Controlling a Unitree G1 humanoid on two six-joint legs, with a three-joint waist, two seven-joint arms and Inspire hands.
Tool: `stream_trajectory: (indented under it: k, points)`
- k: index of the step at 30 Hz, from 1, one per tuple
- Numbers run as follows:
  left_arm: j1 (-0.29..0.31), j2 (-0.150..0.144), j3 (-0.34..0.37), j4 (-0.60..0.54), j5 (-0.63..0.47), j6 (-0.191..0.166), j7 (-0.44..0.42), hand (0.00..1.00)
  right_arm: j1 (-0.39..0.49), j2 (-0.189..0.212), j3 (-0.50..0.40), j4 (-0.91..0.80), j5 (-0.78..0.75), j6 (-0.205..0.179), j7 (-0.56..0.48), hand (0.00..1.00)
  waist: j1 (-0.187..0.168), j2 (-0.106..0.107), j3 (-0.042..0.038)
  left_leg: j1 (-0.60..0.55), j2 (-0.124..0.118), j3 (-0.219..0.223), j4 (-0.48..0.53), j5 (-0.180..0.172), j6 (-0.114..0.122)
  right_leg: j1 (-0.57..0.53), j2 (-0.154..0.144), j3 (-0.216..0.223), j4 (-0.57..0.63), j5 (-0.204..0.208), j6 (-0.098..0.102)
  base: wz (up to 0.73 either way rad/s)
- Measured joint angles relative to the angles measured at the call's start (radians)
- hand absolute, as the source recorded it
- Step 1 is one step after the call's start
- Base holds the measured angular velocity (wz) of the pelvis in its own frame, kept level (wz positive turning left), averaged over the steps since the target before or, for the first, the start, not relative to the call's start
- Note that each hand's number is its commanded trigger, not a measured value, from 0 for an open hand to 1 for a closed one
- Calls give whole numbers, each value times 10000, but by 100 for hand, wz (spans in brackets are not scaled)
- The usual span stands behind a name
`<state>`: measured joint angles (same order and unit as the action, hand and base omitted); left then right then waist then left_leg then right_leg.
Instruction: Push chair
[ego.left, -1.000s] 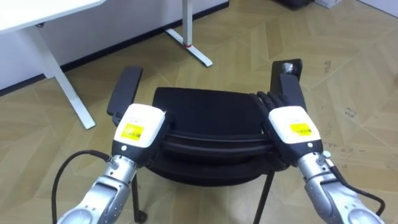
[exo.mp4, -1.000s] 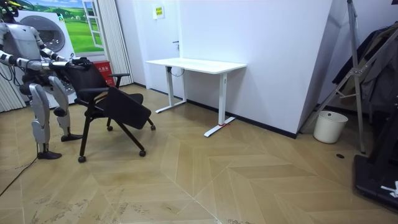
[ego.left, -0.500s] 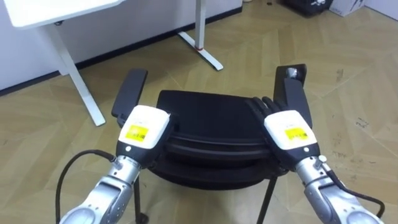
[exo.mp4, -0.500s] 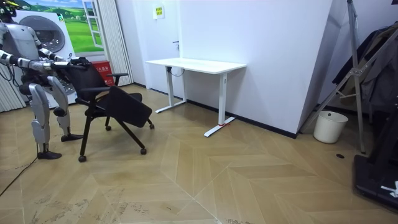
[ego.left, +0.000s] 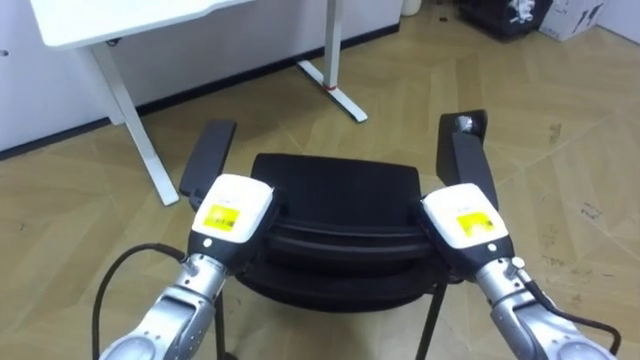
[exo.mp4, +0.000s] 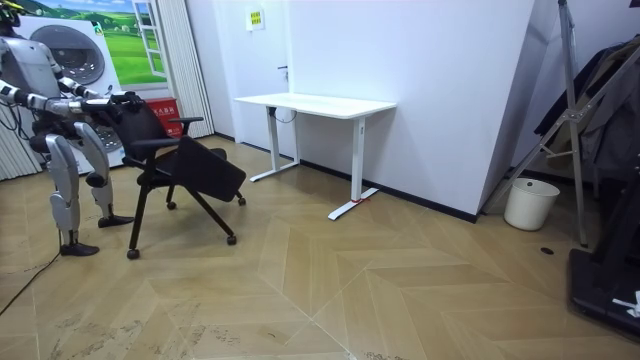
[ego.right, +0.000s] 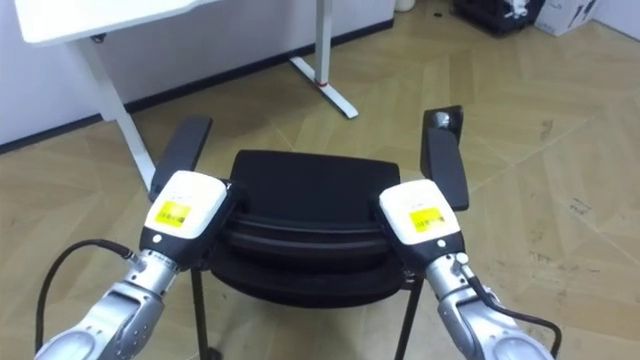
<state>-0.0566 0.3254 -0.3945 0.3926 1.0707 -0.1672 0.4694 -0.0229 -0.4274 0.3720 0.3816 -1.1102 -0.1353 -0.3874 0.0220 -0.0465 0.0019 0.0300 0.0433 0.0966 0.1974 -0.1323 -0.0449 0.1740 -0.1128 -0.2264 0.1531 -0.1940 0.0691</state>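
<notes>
**benchbot_fan:** ok so where's the chair (ego.left: 340, 190) in this one? And what are the hands doing?

**parquet_pete:** The chair is right in front of the robot on the wooden floor (ego.left: 570, 120). It faces away from the robot, toward the white desk (ego.left: 120, 18). From the head camera you look down over the black backrest. The left armrest (ego.left: 205, 160) and right armrest (ego.left: 467, 160) stick out forward on either side. The left robot hand (ego.left: 232, 208) is on the left end of the backrest's top edge and the right robot hand (ego.left: 460, 216) is on the right end. Both are touching it, backs of the hands up.

**benchbot_fan:** gripping it or just leaning flat on it?

**parquet_pete:** gripping it: the left robot hand is shut on it and the right robot hand has its fingers curled down over the edge too, though I can't say if that one's fully clamped. The front of each one is black on the black backrest, so it's faint.

**benchbot_fan:** and the room cam?

**parquet_pete:** The robot stands at the room view's left, arms stretched out level to the chair back. The chair is between it and the desk, well short of the desk. There's a white bin (exo.mp4: 530, 203) way off at the room view's right by the wall.
</notes>
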Motion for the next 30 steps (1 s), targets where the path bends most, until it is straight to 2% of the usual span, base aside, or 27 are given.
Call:
stream_trajectory:
  k: [19, 22, 25, 27, 30]
  points:
    - [29, 6, 0, -9, -12, -18, -61, 100, 22, -19, 24, 134, 0, -80, -244, 100, 67, -30, 1, 8, 1, -25, 21, 0, 0, 22, 6, -11, -8, 0, 0, 0]
    - [-17, 7, -16, 109, 4, -62, -6, 100, 12, 6, 21, 357, 7, -166, -332, 100, -5, -90, 25, -20, 1, -166, 109, -2, -3, 177, 26, -165, -25, 0, 0, 14]
    - [-198, -46, -27, 361, 22, -97, -1, 100, -83, 135, -14, 602, 2, -243, -383, 100, 46, -92, 23, -203, 141, -284, 559, -173, -54, 186, 158, -247, -12, -3, -11, 8]
    - [-302, -66, -18, 525, 21, -84, -8, 100, -232, 266, -13, 860, -8, -287, -384, 100, 100, -76, 25, -361, 309, -328, 954, -334, -123, 192, 299, -254, 59, -53, -139, 0]
    - [-339, -74, 8, 627, 17, -67, -9, 100, -400, 387, -9, 1195, -5, -400, -440, 100, 149, -23, 80, -550, 530, -443, 1619, -620, -232, 180, 460, -275, 401, -282, -306, 2]
